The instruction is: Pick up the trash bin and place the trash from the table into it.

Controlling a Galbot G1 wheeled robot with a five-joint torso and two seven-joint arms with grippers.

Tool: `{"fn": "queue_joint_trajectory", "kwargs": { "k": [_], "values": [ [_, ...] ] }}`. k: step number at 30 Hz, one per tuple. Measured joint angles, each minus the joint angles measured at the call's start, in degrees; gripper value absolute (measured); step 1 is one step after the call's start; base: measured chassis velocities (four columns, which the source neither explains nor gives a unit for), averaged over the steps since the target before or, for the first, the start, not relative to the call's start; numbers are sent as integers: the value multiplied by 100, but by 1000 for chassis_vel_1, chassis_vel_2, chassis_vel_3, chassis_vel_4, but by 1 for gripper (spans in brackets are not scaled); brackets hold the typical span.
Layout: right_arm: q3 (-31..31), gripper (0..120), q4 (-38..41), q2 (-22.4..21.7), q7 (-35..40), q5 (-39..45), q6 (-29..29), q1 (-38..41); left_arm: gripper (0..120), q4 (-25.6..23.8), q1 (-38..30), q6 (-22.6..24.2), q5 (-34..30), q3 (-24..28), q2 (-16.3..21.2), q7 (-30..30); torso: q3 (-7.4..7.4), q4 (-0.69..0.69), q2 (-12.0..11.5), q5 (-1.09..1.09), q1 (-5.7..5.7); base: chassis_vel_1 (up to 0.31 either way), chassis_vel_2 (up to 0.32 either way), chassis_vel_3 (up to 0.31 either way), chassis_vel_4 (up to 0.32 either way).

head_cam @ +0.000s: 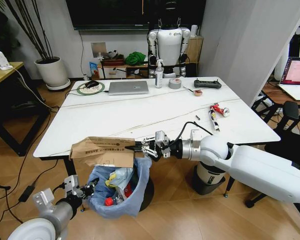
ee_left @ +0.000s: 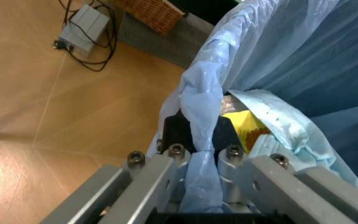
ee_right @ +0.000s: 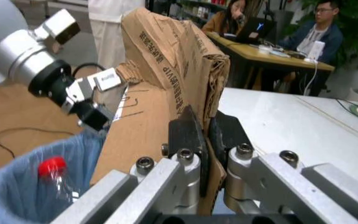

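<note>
Cardboard: the torn brown cardboard hung off the near edge of the table, partly over the trash bin and not yet let go.
Right gripper: the right gripper was at the table's front edge, its jaws closed on the sheet's edge; the right wrist view showed the pads pinching the board.
Left gripper: the left gripper was low beside the bin, jaws clamped on a fold of the light-blue bag at the rim, holding the bin just below the table edge.
Bin: it sat under the table's front edge, already holding litter, a red-capped bottle and a yellow scrap among it.
Done: judging by the fill, much of the trash seemed to be in.
Left: a red-white snack pack and a slim packet lay on the table's right side, well apart from the bin.
Not trash: laptop, tape roll, spray bottle and black controller stood along the far edge.
In the way: the sheet looked wider than the bin's mouth, so it could catch on the rim or the left gripper; a white cylinder stood just beside the bin under the right arm.
</note>
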Motion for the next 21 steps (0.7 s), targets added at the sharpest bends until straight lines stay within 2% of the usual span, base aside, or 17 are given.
{"fn": "queue_joint_trajectory", "kwargs": {
  "k": [11,21],
  "values": [
    [82,0,53,12,-151,-376,53,231,0,131,-57,2,-5,48,41,-15,0,0,0,0,0,0,0,0,0],
    [163,0,24,187,-640,-1554,115,776,0,140,-102,5,-26,48,35,-19,0,2,0,0,0,0,0,0,0]
  ]
}}
